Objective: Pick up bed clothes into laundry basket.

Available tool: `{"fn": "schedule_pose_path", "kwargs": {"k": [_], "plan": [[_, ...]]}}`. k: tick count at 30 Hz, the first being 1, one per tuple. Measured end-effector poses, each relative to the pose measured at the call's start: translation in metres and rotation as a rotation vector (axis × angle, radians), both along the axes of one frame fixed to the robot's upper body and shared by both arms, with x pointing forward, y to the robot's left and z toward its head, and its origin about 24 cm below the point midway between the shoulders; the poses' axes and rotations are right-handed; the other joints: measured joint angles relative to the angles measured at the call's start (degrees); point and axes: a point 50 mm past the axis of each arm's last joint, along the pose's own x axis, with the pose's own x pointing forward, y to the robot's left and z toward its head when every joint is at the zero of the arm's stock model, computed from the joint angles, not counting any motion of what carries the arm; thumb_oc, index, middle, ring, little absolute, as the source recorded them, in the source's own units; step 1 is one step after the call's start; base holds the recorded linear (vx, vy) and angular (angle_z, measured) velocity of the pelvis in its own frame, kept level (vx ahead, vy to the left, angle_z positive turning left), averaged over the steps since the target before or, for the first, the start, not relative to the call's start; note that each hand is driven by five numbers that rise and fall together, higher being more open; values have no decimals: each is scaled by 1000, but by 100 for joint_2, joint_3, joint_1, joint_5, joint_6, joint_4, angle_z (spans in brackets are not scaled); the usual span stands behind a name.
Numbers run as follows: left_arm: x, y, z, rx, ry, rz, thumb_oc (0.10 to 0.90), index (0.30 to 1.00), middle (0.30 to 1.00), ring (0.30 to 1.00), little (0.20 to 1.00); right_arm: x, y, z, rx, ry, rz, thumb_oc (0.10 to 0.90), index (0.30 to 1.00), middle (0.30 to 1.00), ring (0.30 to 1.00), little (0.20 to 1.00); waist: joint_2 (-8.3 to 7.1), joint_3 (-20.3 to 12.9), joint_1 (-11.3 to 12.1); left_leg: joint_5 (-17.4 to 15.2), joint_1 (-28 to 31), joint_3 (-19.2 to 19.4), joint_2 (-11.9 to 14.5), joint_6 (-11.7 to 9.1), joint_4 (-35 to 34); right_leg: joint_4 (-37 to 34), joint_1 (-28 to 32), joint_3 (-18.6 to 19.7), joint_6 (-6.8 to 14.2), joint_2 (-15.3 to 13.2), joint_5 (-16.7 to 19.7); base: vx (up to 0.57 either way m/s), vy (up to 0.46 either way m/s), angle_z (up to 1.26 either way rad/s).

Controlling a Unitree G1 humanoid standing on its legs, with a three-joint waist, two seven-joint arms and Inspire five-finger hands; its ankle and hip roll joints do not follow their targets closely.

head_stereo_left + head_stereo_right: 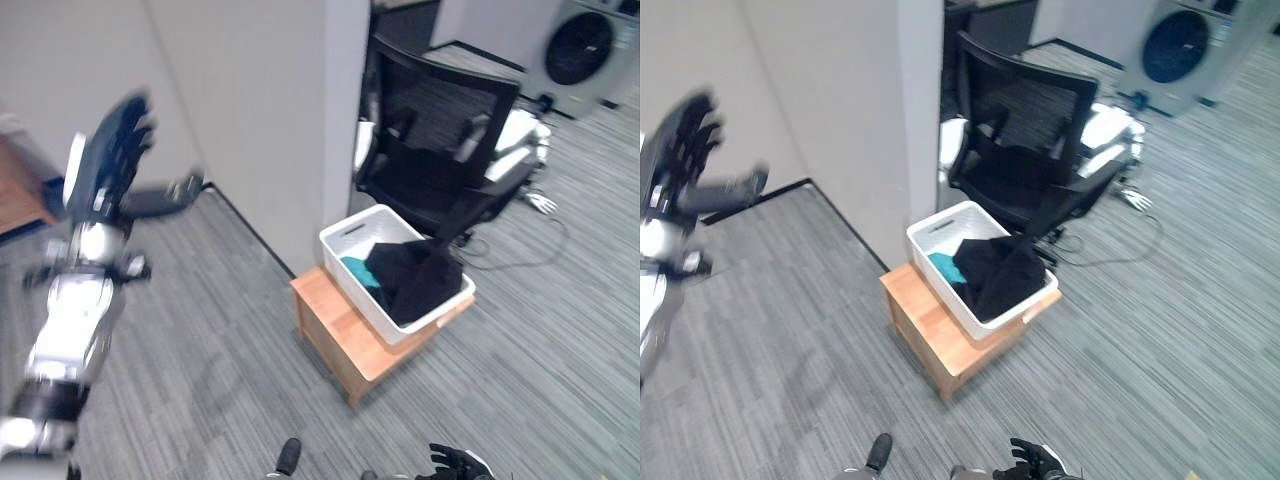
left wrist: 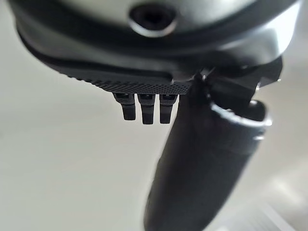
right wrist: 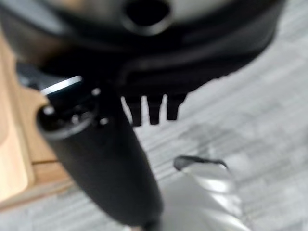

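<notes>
A white laundry basket point(image 1: 345, 232) stands on a low wooden stool point(image 1: 330, 325) beside a grey partition wall. A black garment point(image 1: 415, 275) fills most of it, draping over its far rim, and a teal piece point(image 1: 357, 268) lies under that. My left hand point(image 1: 110, 150) is raised high at the far left, well away from the basket, open with straight fingers point(image 2: 144, 108) and nothing in it. My right hand point(image 1: 455, 463) hangs low at the front, near the floor in front of the stool, open and empty, thumb point(image 3: 106, 159) standing out.
A black mesh office chair point(image 1: 440, 130) stands right behind the basket. A washing machine point(image 1: 585, 45) sits at the far right. The grey partition wall point(image 1: 270, 110) rises left of the basket. Wooden furniture point(image 1: 20, 195) shows at the left edge. Grey carpet point(image 1: 230, 340) lies around the stool.
</notes>
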Motion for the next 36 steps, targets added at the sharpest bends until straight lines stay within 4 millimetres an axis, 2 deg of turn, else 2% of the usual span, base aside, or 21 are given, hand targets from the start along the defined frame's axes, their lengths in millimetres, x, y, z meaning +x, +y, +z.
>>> {"fn": "schedule_pose_path", "kwargs": {"k": [3,6,9,10,11,12,14,16,18,20,21,22,24,26,28,29,31,32,33,35,36], "plan": [[-43,26,-63,-202,170,178,800,900,900,900,900,-7,-11,2,-37,29,18,800,900,900,900,900,-105,61,253,283,-309,19,-54,-261,336,-193,166,-371,-104,125,-7,-253,-235,94],[-75,33,-94,-345,206,299,800,900,900,900,900,-11,-31,8,-87,27,-18,800,900,900,900,900,-167,277,463,273,-360,1,42,-562,390,-187,271,-690,-199,258,-125,-197,-176,99],[-102,31,-123,-434,293,378,800,900,900,900,900,-16,-56,17,-159,32,-45,800,900,900,900,900,-142,433,819,32,-443,138,176,-557,352,212,220,-1047,-428,457,-305,-330,-104,77],[-101,29,-125,-436,299,373,800,900,900,900,900,-15,-57,18,-167,28,-37,800,900,900,900,900,-205,463,781,-283,-547,398,258,-451,247,200,168,-1275,-611,438,-225,-262,-32,93],[-96,27,-123,-438,289,360,800,900,900,900,900,-11,-54,17,-163,27,-31,800,900,900,900,900,-420,572,783,-721,-567,839,300,-559,213,119,157,-1437,-696,259,-144,-259,-20,104],[-94,24,-125,-440,298,338,800,900,900,900,900,-3,-48,15,-149,16,-29,800,900,900,900,900,-704,778,765,-708,-829,1641,237,-424,1034,-23,158,-1693,-797,-41,1,-235,-10,85],[-93,8,-142,-491,351,306,800,900,900,900,900,-12,-46,13,-138,31,-34,800,900,900,900,900,-831,731,570,-740,-865,2402,239,-464,1982,-659,443,-1970,-743,-226,375,-184,-8,99],[-90,-3,-159,-537,412,270,800,900,900,900,900,-14,-46,11,-137,44,-42,800,900,900,900,900,-688,677,369,-822,-541,2896,436,-420,2270,-977,656,-2281,-658,-234,531,-81,-4,113],[-81,-26,-175,-596,464,199,800,900,900,900,900,-21,-35,5,-109,62,-34,800,900,900,900,900,-582,579,-41,-981,-127,3574,826,-418,2360,-1289,755,-2827,-616,-261,563,-94,26,133],[-68,-46,-182,-620,497,126,800,900,900,900,900,-23,-27,2,-85,68,-33,800,900,900,900,900,-516,590,-138,-1035,226,4135,1079,-584,2329,-1312,710,-3356,-473,-330,729,-149,128,122],[-52,-73,-195,-679,538,76,800,900,900,900,900,-36,-20,-4,-70,98,-51,800,900,900,900,900,-498,559,-383,-1117,382,4626,1089,-628,2306,-1255,787,-3956,-403,-566,758,-29,194,206],[-46,-88,-199,-693,576,28,800,900,900,900,900,-40,-17,-5,-61,109,-47,800,900,900,900,900,-439,497,-582,-1033,422,4754,996,-571,2076,-1164,754,-4066,-388,-629,750,14,223,214],[-44,-117,-203,-748,582,-48,800,900,900,900,900,-33,-17,-4,-66,92,-52,800,900,900,900,900,-206,385,-622,-836,709,4689,758,-418,963,-857,448,-4027,-350,-708,740,4,195,98],[-42,-129,-207,-798,602,-60,800,900,900,900,900,-14,-7,-4,-47,55,-34,800,900,900,900,900,-283,444,-569,-802,808,4362,523,-294,711,-290,299,-4068,-313,-1089,706,-2,154,66],[-45,-135,-211,-789,639,-76,800,900,900,900,900,-8,-12,1,-86,24,-15,800,900,900,900,900,-295,461,-570,-756,856,4159,274,43,730,768,78,-3778,-221,-1579,619,-86,118,109],[-44,-136,-209,-754,648,-92,800,900,900,900,900,-4,-18,7,-110,-12,-10,800,900,900,900,900,-195,488,-665,-879,832,3668,229,219,708,1097,-220,-2793,199,-1404,195,-99,87,148],[-37,-126,-204,-680,652,-106,800,900,900,900,900,9,-12,12,-113,-75,17,800,900,900,900,900,-238,511,-875,-848,577,3121,59,250,708,1115,-489,-1470,500,-1042,-2,13,-29,196],[-25,-128,-203,-613,663,-129,800,900,900,900,900,17,-5,10,-113,-78,28,800,900,900,900,900,-148,557,-931,-813,386,2385,-82,268,726,962,-617,13,552,-333,-245,32,-85,228],[-22,-128,-206,-601,688,-115,800,900,900,900,900,17,-3,8,-115,-66,36,800,900,900,900,900,-123,555,-1022,-714,339,2111,-155,271,718,758,-566,223,527,-220,-234,-13,-110,227],[-30,-129,-218,-528,760,-116,800,900,900,900,900,24,6,3,-112,-62,48,800,900,900,900,900,-154,519,-835,-625,382,1771,-507,276,600,487,-599,568,343,-322,-36,-60,-114,144],[-44,-129,-231,-517,836,-86,800,900,900,900,900,28,8,3,-116,-66,58,800,900,900,900,900,-43,535,-760,-592,353,1436,-563,244,564,521,-494,465,176,-280,22,-121,-210,155]]}}
